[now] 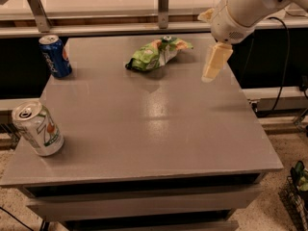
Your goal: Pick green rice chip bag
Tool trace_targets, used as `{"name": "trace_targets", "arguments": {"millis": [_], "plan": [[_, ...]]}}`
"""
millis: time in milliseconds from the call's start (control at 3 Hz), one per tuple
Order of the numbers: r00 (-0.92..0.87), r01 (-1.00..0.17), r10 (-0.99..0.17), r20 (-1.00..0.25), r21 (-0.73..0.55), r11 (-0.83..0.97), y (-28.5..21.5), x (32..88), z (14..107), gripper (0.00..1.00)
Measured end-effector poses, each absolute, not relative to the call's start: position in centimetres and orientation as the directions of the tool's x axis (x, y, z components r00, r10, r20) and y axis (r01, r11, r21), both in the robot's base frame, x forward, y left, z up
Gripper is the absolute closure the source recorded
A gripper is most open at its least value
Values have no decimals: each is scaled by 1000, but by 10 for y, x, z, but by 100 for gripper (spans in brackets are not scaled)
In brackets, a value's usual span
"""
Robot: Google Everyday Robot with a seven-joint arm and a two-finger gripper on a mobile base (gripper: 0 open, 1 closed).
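The green rice chip bag (156, 53) lies on its side at the back middle of the grey table (159, 129). It is crumpled lime-green foil with white and orange patches and a dark left end. My gripper (207, 46) hangs in the air to the right of the bag, over the table's back right part, on the white arm (245, 6) that comes in from the top right. Its cream fingers (215, 61) are apart, and it is open and empty. It does not touch the bag.
A blue soda can (55, 56) stands at the back left corner. A white-and-green soda can (37, 129) stands at the front left edge. A metal rail (163, 6) runs behind the table. A black cable (284, 71) hangs at the right.
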State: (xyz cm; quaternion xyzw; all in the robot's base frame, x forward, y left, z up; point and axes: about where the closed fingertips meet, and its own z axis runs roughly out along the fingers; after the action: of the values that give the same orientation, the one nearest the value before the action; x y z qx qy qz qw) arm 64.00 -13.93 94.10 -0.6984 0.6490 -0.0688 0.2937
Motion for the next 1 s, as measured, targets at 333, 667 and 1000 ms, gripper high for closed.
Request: {"name": "trace_targets", "arguments": {"millis": [333, 667, 1000], "plan": [[148, -866, -947, -285, -499, 15, -139, 640, 941, 0], [178, -855, -930, -322, -518, 15, -128, 653, 940, 0], [218, -836, -902, -373, -549, 25, -108, 689, 936, 0]]}}
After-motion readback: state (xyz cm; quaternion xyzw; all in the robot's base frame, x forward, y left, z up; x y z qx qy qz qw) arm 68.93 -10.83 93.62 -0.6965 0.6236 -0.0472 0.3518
